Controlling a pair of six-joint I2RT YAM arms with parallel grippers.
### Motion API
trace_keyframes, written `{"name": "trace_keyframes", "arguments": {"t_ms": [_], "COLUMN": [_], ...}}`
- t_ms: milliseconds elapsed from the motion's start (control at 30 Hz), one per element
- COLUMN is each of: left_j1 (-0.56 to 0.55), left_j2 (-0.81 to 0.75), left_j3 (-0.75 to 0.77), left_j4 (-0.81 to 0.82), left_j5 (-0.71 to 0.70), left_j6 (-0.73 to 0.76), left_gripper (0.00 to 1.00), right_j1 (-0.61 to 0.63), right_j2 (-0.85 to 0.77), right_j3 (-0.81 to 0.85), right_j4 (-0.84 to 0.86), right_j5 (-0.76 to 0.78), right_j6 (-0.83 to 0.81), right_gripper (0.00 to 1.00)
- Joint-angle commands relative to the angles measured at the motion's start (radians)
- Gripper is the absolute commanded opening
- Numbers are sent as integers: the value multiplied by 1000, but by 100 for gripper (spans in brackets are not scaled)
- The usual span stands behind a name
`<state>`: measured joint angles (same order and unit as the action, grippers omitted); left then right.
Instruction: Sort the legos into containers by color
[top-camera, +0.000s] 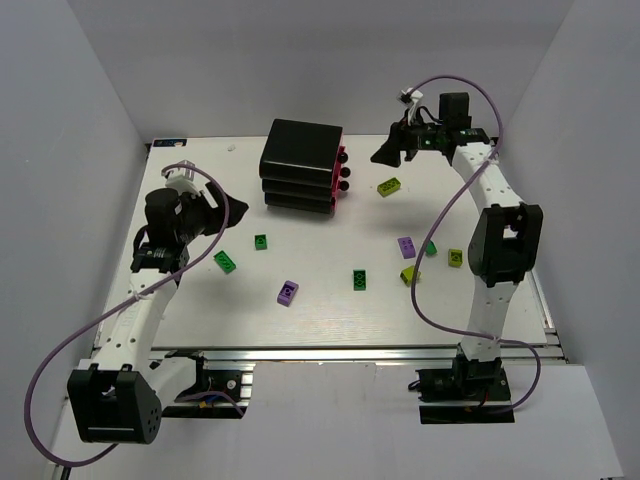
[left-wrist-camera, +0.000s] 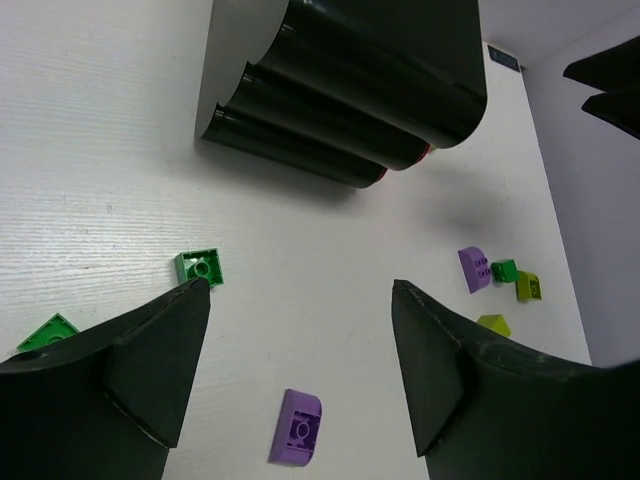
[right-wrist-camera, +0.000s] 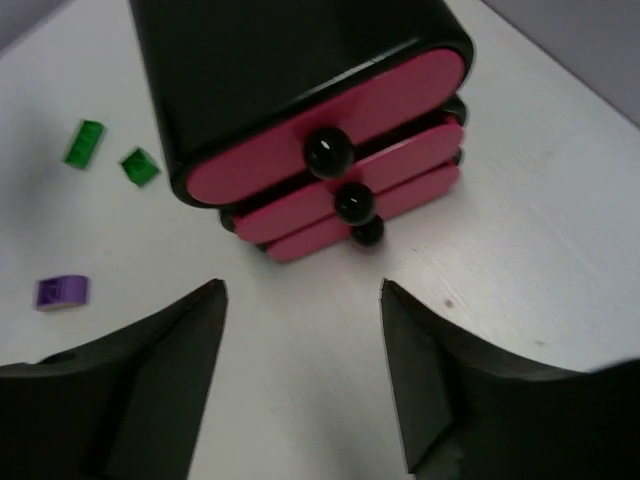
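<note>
Presently, nearest the arm bases, a purple brick (top-camera: 288, 292) lies at about 7 o'clock from the table's (top-camera: 330, 325) centre, with a dark green brick (top-camera: 360, 279) just right of it near 5 o'clock. At 4 o'clock a cluster sits together: a lime-yellow wedge (top-camera: 410, 274), a second purple brick (top-camera: 407, 246), a small green piece (top-camera: 430, 248) and a lime-yellow brick (top-camera: 456, 258).

On the left side, a bright green brick (top-camera: 225, 262) lies at 9 o'clock, close to the left gripper (top-camera: 205, 210), and another green brick (top-camera: 261, 241) sits near 9 o'clock. The left gripper hangs over the table, jaws spread wide, holding nothing; its wrist view shows both fingers (left-wrist-camera: 140, 360) clear of the bricks below.

Farther back, a lime-yellow brick (top-camera: 390, 186) lies at 1 o'clock. The black cabinet (top-camera: 300, 165) stands at 12 o'clock, its three pink drawers (right-wrist-camera: 330, 150) all closed, black knobs (right-wrist-camera: 328, 152) facing right.

The right gripper (top-camera: 392, 150) hovers at 1 o'clock, just right of the knobs, pointing at the drawer fronts. Its jaws are spread apart and empty, not touching any knob.

All bricks remain on the table, none in a drawer.
</note>
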<state>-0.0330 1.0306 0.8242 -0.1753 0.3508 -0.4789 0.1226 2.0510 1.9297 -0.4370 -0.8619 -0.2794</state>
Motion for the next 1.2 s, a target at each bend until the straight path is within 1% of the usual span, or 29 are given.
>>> {"name": "trace_keyframes", "arguments": {"t_ms": [0, 33, 100, 200, 267, 433, 500, 667, 933, 1067, 1100, 1167], "left_j1": [-8, -8, -8, -8, -8, -8, -8, -8, -8, -8, -8, -8], "left_j2": [3, 5, 6, 8, 11, 31, 36, 36, 39, 43, 45, 46], "left_j3": [30, 29, 20, 4, 4, 24, 24, 15, 18, 21, 21, 20], "left_j4": [17, 17, 28, 52, 63, 53, 49, 54, 50, 45, 48, 53], "left_j5": [30, 31, 36, 46, 53, 62, 66, 71, 74, 74, 76, 76], "left_j6": [-6, -7, -16, -38, -46, -46, -46, -61, -70, -72, -72, -76], "left_gripper": [84, 84, 84, 85, 85, 85, 85, 85, 86, 86, 86, 86], "right_j1": [8, 14, 21, 45, 58, 69, 78, 100, 121, 120, 121, 124], "right_j2": [47, 70, 127, 161, 173, 218, 225, 259, 322, 340, 345, 348], "right_j3": [-20, 39, 92, 109, 92, 72, 49, 69, 106, 117, 112, 111], "right_j4": [230, 219, 204, 230, 285, 395, 484, 517, 583, 624, 644, 658], "right_j5": [-203, -235, -259, -236, -215, -216, -206, -146, -169, -201, -210, -219], "right_j6": [152, 154, 155, 143, 134, 123, 138, 128, 141, 157, 173, 180], "right_gripper": [73, 78, 83, 85, 86, 86, 85, 85, 78, 71, 68, 64]}}
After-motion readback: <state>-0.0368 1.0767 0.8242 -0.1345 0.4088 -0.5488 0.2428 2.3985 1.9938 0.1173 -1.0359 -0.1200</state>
